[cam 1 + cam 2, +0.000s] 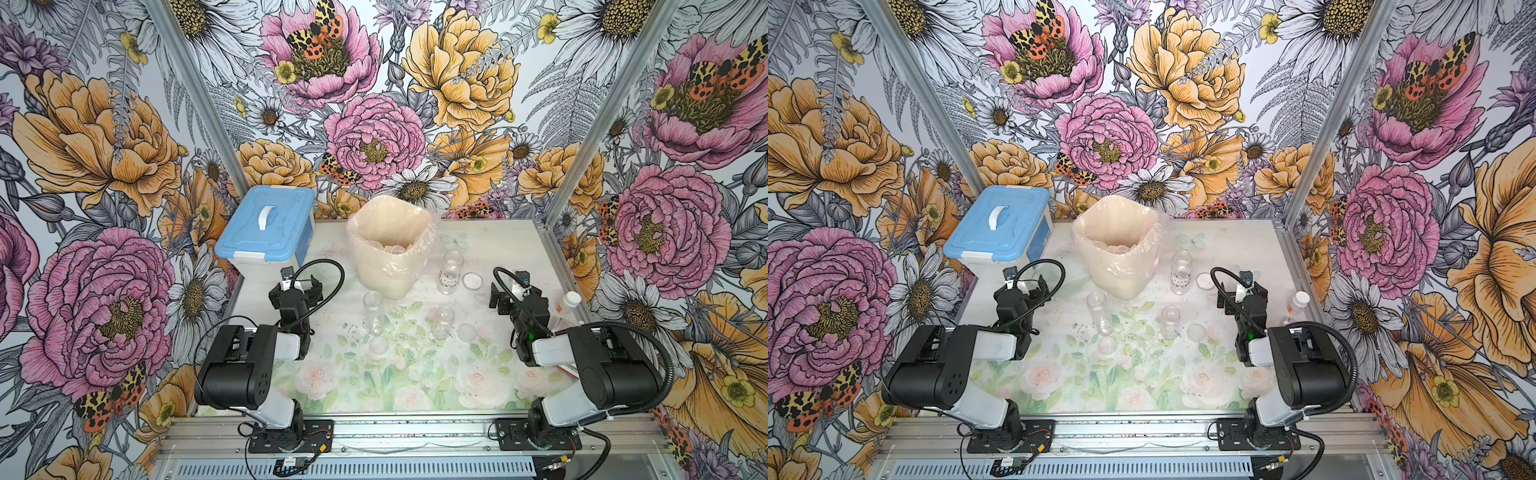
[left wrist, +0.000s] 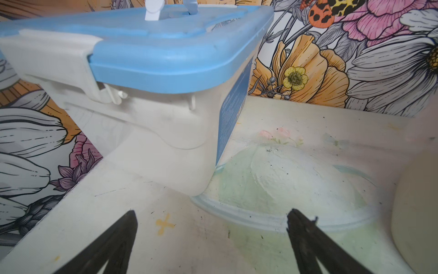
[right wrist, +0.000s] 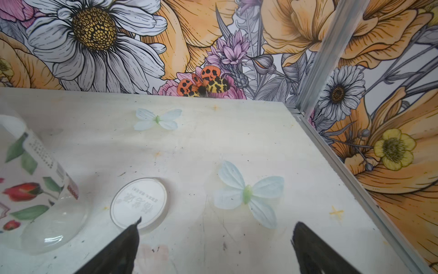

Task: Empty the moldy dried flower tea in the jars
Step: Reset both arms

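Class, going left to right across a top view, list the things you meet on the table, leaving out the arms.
blue-lidded box → lined bin → labelled jar → loose lid → white-capped bottle

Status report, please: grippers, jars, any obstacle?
Left gripper, right gripper open, empty. Labelled jar, two plain jars uncapped, look empty. Lined bin behind, not blocking.

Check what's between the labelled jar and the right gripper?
A loose round lid lies flat between labelled jar and right gripper; clearest in the right wrist view.
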`<action>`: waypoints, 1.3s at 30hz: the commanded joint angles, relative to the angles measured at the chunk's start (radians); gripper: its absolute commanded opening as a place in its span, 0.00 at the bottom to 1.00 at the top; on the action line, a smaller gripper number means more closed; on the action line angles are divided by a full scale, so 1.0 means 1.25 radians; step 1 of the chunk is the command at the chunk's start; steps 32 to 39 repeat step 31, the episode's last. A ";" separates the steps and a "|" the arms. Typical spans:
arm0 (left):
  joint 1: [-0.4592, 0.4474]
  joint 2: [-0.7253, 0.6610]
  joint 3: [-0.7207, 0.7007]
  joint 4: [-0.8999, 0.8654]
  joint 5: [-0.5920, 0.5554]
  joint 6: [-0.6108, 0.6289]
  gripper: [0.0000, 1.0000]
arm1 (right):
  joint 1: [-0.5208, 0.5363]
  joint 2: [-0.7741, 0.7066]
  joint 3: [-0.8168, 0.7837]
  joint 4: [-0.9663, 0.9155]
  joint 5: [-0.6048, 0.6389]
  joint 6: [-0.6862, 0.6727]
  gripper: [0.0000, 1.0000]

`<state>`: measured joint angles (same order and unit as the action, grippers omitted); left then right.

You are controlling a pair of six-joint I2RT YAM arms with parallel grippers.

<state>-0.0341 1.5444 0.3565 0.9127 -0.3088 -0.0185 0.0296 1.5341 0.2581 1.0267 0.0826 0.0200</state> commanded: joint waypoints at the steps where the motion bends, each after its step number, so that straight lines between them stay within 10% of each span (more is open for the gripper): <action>1: 0.006 0.002 0.009 0.032 0.026 0.004 0.99 | 0.003 0.003 0.016 0.046 0.051 0.006 0.99; 5: 0.004 0.001 0.009 0.032 0.022 0.006 0.99 | -0.027 0.002 0.105 -0.125 0.029 0.041 0.99; 39: 0.016 -0.001 0.009 0.028 0.050 0.002 0.99 | -0.034 0.002 0.109 -0.126 0.017 0.045 0.99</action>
